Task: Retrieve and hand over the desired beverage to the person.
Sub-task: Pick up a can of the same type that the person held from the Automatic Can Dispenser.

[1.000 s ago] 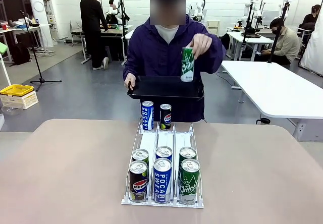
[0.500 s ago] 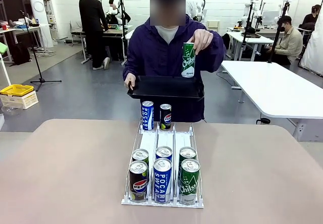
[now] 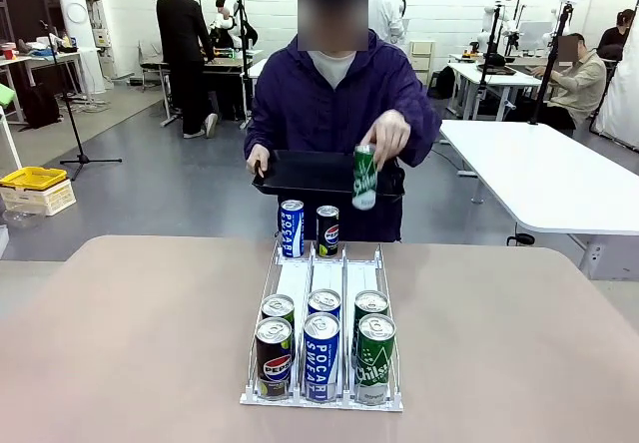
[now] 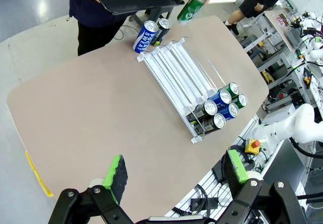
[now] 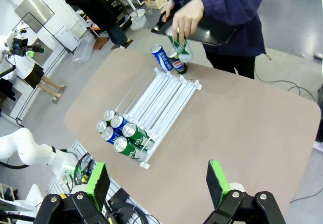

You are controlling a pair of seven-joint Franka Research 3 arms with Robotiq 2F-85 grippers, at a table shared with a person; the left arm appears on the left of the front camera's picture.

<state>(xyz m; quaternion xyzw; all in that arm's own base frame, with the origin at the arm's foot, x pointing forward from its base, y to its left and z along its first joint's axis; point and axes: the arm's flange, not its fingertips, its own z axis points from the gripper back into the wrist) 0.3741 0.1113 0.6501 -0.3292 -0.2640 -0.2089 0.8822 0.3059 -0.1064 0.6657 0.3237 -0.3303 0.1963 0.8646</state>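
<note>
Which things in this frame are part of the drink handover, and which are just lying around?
Job: the person, the green can they hold, black tray, can rack, six front cans, blue can and Pepsi can at its far end.
Lying about: yellow crate, white table at right.

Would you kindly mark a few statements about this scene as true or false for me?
1. The person holds a green Chilsung can in one hand. True.
2. The black tray lies on the table. False: the person holds it up beyond the table's far edge.
3. Six cans sit at the near end of the rack. True.
4. The left gripper is shut on a can. False: it is open and empty, above the table.
</note>
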